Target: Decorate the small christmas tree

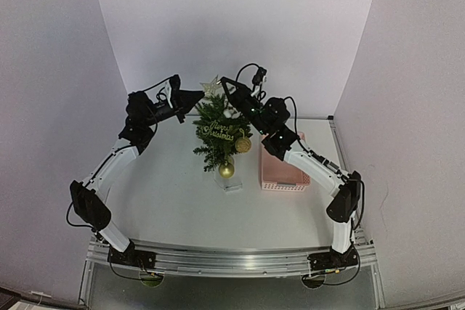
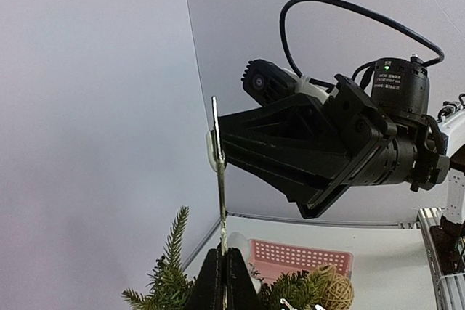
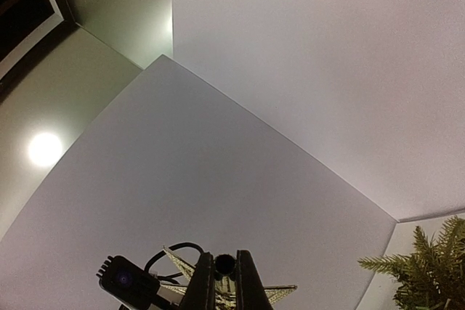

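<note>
The small christmas tree (image 1: pixel 220 134) stands mid-table with a gold "Merry Christmas" sign and two gold balls (image 1: pixel 227 170) on it. A glittery gold star (image 1: pixel 212 86) sits at its top, held from both sides. My left gripper (image 1: pixel 199 96) is shut on the star's lower point; in the left wrist view the star (image 2: pixel 219 179) shows edge-on, rising from the closed left gripper (image 2: pixel 224 270). My right gripper (image 1: pixel 224 82) is shut on the star's tube; in the right wrist view the right gripper (image 3: pixel 225 272) clamps that tube, with the star's points (image 3: pixel 280 294) behind.
A pink perforated basket (image 1: pixel 283 170) lies right of the tree, under the right forearm. A twine ball (image 2: pixel 334 288) hangs among the branches (image 2: pixel 171 274). White walls enclose the table on three sides. The left wrist camera (image 3: pixel 120 281) sits close behind the star.
</note>
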Controlling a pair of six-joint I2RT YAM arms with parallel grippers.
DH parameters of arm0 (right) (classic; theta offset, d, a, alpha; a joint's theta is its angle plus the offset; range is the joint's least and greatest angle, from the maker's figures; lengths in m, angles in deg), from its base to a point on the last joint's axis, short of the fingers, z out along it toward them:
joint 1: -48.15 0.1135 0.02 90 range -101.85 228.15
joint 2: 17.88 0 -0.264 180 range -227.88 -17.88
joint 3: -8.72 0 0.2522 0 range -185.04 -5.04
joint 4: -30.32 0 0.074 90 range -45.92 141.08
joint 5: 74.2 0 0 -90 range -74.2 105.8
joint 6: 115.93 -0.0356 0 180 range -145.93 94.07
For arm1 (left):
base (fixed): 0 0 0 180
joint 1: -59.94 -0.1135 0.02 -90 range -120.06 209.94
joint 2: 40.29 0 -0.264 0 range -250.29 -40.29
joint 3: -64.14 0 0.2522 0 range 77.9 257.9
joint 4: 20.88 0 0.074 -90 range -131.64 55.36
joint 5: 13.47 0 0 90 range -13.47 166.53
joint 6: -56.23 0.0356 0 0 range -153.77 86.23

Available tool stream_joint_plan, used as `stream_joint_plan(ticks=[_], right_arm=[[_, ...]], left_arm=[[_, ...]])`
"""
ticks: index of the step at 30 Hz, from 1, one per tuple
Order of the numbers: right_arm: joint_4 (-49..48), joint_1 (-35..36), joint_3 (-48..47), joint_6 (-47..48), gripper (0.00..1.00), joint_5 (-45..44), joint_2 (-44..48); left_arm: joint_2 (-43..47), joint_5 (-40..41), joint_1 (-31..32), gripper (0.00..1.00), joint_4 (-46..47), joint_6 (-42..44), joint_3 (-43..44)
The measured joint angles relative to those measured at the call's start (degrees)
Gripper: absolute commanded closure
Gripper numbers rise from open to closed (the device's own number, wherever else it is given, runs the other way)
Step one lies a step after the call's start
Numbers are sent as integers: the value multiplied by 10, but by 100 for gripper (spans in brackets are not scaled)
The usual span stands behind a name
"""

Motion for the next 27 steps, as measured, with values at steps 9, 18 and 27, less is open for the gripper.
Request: stream_joint_plan(ticks=[9, 18, 27], right_arm=[[2, 0, 6, 10, 50, 2, 0], [69, 0, 63, 113, 35, 5, 35], [365, 0, -37, 369, 37, 82, 117]], left_arm=[[0, 10, -1, 100, -54, 44, 7], [2, -9, -22, 100, -192, 115, 44], [12, -41, -67, 100, -446, 275, 159]])
